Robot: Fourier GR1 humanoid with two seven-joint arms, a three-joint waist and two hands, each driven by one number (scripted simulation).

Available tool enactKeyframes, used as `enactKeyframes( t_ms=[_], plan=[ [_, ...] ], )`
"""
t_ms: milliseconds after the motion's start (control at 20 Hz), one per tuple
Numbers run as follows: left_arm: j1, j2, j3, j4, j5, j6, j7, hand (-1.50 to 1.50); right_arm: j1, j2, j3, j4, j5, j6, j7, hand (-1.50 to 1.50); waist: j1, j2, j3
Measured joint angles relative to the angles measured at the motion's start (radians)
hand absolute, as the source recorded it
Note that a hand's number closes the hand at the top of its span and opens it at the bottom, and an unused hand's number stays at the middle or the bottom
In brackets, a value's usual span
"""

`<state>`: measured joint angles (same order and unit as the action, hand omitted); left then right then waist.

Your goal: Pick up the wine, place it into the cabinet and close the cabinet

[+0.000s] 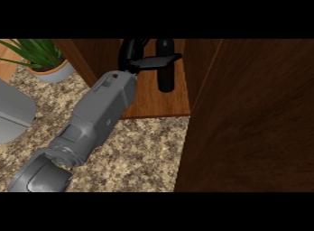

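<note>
Inside the open cabinet (156, 101), the dark wine (165, 67) bottle stands on the wooden shelf, near its back; one grey forearm reaches in from the lower left over the speckled counter (143, 149), and its black hand (143, 56) sits just beside the bottle, fingers curving up along its left and thumb stretched across it; whether it clasps the bottle I cannot tell. Rightward, the cabinet door (260, 126) stands open, filling that side; a potted plant (43, 58) sits at upper left, with a grey appliance (6, 113) at the left edge.
</note>
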<state>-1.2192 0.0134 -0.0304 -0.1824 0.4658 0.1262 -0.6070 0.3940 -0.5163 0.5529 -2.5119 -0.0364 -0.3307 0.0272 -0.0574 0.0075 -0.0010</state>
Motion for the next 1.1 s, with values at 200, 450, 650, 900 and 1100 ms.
enactKeyframes(
  t_ms=[200, 450, 650, 900, 1100],
  plan=[
    [0.028, -0.006, -0.01, -0.028, 0.003, -0.014, 0.0, -1.5, 0.01, 0.002, -0.007, -0.001, 0.001, -0.007, 0.0, -1.5, 0.014, -0.006, 0.0],
    [0.077, -0.011, -0.045, -0.097, 0.034, -0.049, 0.026, -1.5, 0.019, -0.003, -0.014, -0.002, 0.003, -0.014, -0.003, -1.5, 0.022, -0.013, 0.0],
    [0.153, -0.012, -0.095, -0.185, 0.076, -0.088, 0.043, -1.5, 0.017, -0.008, -0.02, -0.002, 0.005, -0.02, 0.008, -1.5, 0.031, -0.018, 0.0],
    [0.275, -0.013, -0.171, -0.327, 0.122, -0.105, 0.069, -1.5, 0.025, -0.015, -0.026, -0.003, 0.006, -0.025, 0.007, -1.5, 0.044, -0.023, 0.0],
    [0.39, -0.013, -0.234, -0.459, 0.146, -0.091, 0.091, -1.5, 0.041, -0.019, -0.036, -0.004, 0.006, -0.033, -0.002, -1.5, 0.054, -0.026, 0.001]
  ],
)
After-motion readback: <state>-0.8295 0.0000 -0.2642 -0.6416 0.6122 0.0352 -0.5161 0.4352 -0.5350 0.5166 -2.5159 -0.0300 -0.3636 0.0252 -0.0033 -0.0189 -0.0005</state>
